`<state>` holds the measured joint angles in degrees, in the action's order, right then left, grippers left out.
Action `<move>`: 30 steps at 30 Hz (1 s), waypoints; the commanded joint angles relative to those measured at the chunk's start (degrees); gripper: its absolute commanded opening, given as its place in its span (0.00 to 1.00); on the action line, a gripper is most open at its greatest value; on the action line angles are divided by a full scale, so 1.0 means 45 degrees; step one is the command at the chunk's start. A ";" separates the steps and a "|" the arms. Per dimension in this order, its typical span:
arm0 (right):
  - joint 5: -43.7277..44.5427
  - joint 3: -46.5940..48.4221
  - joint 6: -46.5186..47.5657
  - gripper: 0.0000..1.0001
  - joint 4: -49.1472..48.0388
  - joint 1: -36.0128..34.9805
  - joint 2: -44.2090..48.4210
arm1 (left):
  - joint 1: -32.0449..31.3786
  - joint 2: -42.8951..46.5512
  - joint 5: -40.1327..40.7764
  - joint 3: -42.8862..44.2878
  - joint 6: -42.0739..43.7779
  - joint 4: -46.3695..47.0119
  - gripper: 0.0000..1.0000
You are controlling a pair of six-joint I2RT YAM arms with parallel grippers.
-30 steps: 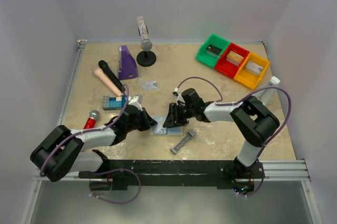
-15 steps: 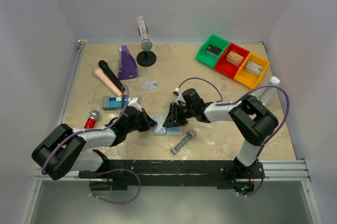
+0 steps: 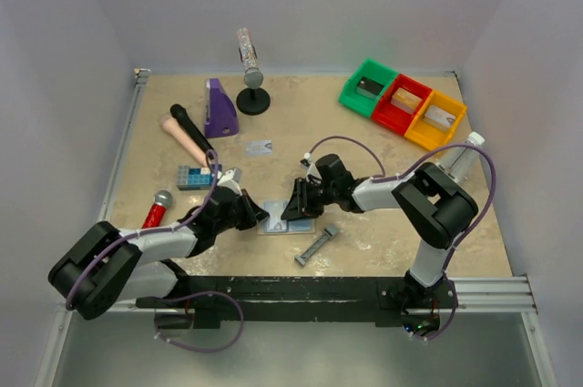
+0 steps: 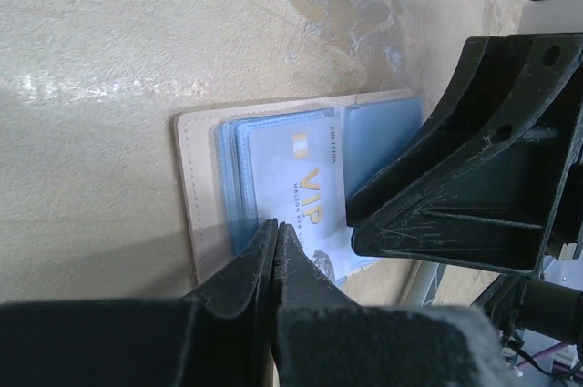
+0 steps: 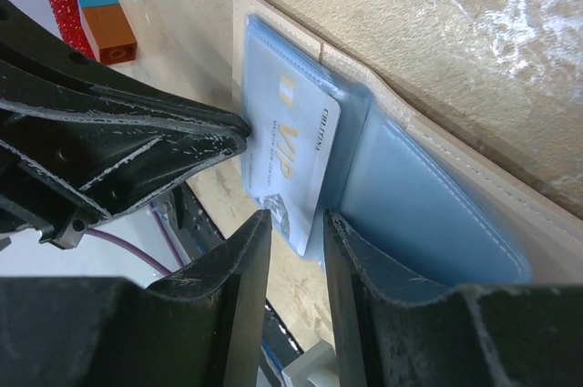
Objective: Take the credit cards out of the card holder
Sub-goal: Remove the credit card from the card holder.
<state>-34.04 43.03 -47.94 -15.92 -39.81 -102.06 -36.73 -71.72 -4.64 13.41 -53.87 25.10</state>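
Note:
The card holder (image 3: 279,221) lies open on the table between my two grippers, pale blue panels up with tan edging (image 4: 205,214). A pale credit card (image 4: 291,178) marked VIP sticks out of its left pocket past the near edge. My left gripper (image 4: 276,225) is shut with nothing in it, its tip over the left panel beside the card. My right gripper (image 5: 296,221) stands open astride the card's (image 5: 301,150) protruding corner, next to the right panel (image 5: 428,196). A second grey card (image 3: 260,147) lies loose farther back.
A grey bar tool (image 3: 318,244) lies just right of the holder. A blue studded block (image 3: 194,177), a red microphone (image 3: 157,208) and a black one (image 3: 189,130) sit at left. Purple stand (image 3: 219,106), black base (image 3: 252,97), and green, red, yellow bins (image 3: 401,103) stand at the back.
The left arm has drawn slightly to the left, so more of the card holder shows between the grippers. The right gripper stays at the holder's right side.

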 commanded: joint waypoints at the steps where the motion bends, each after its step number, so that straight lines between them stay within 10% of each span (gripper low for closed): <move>1: -0.0130 -0.0089 -0.0069 0.35 -0.0485 0.0116 -0.0113 | 0.0076 0.0509 0.0446 0.0067 0.0056 -0.0734 0.00; 30: -0.0598 -0.0167 -0.1357 0.37 -0.2203 0.0195 0.0024 | 0.0038 -0.0428 0.0329 -0.0265 0.0096 -0.0325 0.00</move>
<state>-34.33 42.46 -51.13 -19.40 -39.35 -102.06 -36.67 -71.77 -4.01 13.37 -53.93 24.49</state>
